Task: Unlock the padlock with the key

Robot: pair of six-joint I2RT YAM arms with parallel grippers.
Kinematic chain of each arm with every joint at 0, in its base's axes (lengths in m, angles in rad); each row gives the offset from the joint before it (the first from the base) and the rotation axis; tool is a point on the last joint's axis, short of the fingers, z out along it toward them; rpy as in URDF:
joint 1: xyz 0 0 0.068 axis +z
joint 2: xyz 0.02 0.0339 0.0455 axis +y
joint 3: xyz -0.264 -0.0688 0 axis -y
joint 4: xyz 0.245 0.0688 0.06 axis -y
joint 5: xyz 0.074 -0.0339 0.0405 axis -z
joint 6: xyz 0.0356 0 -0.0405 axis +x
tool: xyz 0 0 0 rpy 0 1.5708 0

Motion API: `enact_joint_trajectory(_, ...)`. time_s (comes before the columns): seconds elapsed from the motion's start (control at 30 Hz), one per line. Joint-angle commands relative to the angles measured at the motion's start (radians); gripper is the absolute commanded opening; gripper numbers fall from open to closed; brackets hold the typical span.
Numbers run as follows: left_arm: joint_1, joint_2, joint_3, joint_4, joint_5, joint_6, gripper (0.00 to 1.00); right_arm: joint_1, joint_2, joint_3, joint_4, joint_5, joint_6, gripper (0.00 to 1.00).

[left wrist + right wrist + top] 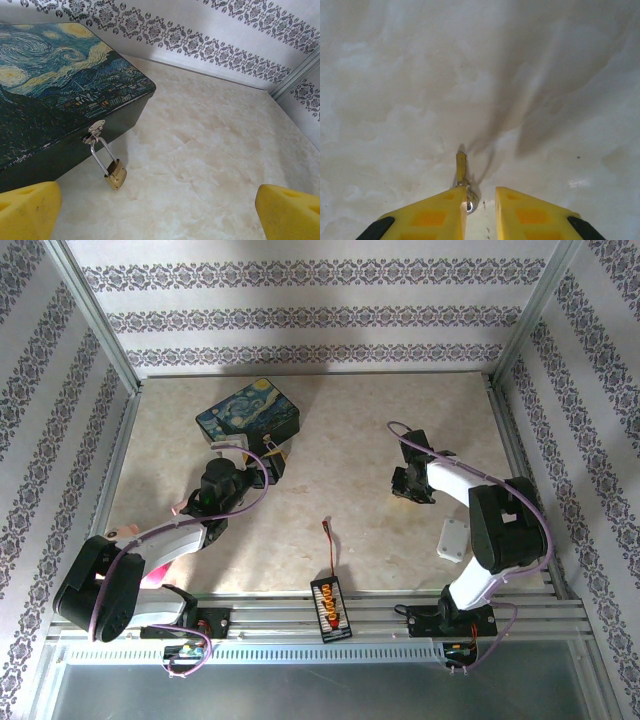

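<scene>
The small brass padlock (116,175) hangs by its thin silver shackle from the latch (95,131) of the painted box (50,100), its body resting on the table. My left gripper (157,215) is open wide just in front of it, yellow fingertips (30,210) at either side with nothing between them. From above, that gripper (268,462) sits just below the box (248,412). The key (461,167) lies edge-on with its blade pointing away, its head and ring against the inner edge of my right gripper's left finger. The right gripper (480,210) stands narrowly open, low over the table (410,485).
A black charger board (328,605) lies at the near edge with a red-tipped lead (326,530) running up from it. A white block (453,538) sits beside the right arm. Patterned walls and metal frame rails close in the marble table (340,440).
</scene>
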Motion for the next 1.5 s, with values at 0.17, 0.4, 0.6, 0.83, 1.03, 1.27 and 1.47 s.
enact_joint_trajectory(0.17,-0.005,0.003,0.023,-0.017,-0.017,-0.009,0.99,0.006,0.023,0.022,0.019,-0.031,-0.007,0.20)
enact_joint_trajectory(0.4,-0.005,-0.003,0.020,-0.021,-0.018,-0.010,0.99,0.014,0.034,0.022,0.020,-0.028,-0.003,0.16)
enact_joint_trajectory(0.6,-0.005,-0.006,0.025,-0.029,-0.020,-0.007,0.99,0.024,0.022,0.024,0.016,-0.027,-0.001,0.03)
enact_joint_trajectory(0.83,-0.005,-0.009,0.035,-0.053,-0.020,0.000,0.99,0.050,-0.080,0.031,-0.020,-0.003,-0.011,0.00)
enact_joint_trajectory(1.03,-0.005,-0.003,0.048,-0.064,-0.011,0.007,0.99,0.083,-0.198,0.040,-0.072,0.029,-0.030,0.00)
enact_joint_trajectory(1.27,-0.005,0.012,0.069,-0.060,0.060,0.027,0.99,0.131,-0.320,0.072,-0.099,0.004,-0.050,0.00)
enact_joint_trajectory(1.47,-0.005,0.030,0.083,-0.016,0.164,0.050,0.99,0.167,-0.388,0.120,-0.111,-0.030,-0.029,0.00)
